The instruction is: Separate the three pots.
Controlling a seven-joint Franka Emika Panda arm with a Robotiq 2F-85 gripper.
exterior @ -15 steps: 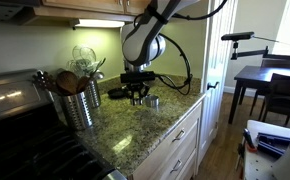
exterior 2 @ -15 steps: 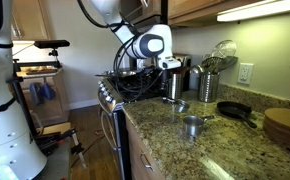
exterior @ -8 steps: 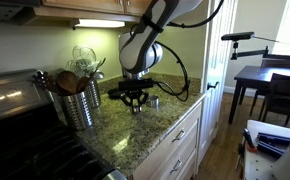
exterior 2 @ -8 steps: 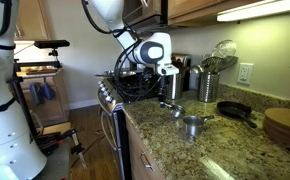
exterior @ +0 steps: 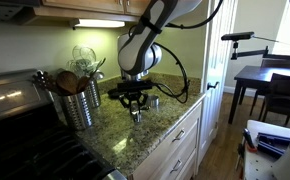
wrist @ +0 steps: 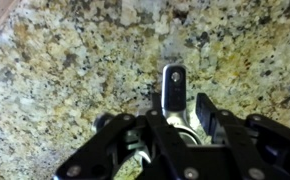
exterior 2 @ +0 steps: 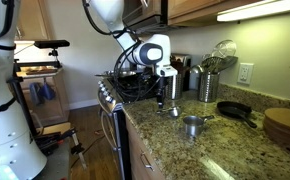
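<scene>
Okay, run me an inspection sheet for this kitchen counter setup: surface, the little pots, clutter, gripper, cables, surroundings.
Surface: speckled granite counter, no spills seen.
Job's things: one small silver pot stands alone near the front edge. A second pot sits right under the gripper. A third cannot be made out.
Clutter: ribbed steel canister of wooden utensils, black pan, round wooden board.
Gripper: gripper is low over the counter at the second pot. It is partly open; whether it is still moving is unclear.
Cables: black cable loops off the arm above the counter.
Surroundings: stove, dining table, wall outlet.
</scene>
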